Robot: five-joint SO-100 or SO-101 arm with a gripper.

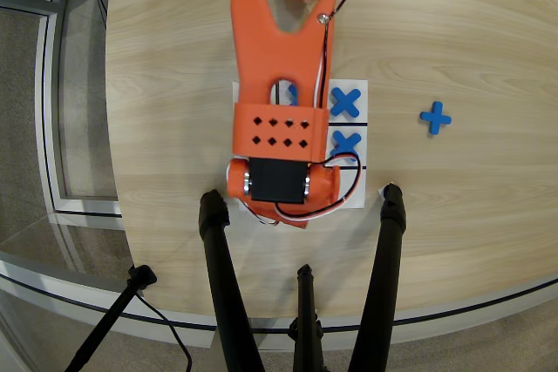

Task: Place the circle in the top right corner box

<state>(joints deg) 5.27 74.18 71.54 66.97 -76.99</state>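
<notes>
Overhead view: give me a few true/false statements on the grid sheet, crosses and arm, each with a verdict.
1. The orange arm covers most of the grid sheet. True.
2. Two blue crosses lie in full view in the sheet's right column, an upper one and a lower one. True.
3. A third fully visible blue cross lies on a grid cell. False: it lies on the bare table, right of the sheet.
4. The orange ring sits in plain sight in a corner cell. False: no ring is visible; the arm hides much of the sheet.
5. The end effector is clearly open. False: the arm's body hides it.
</notes>
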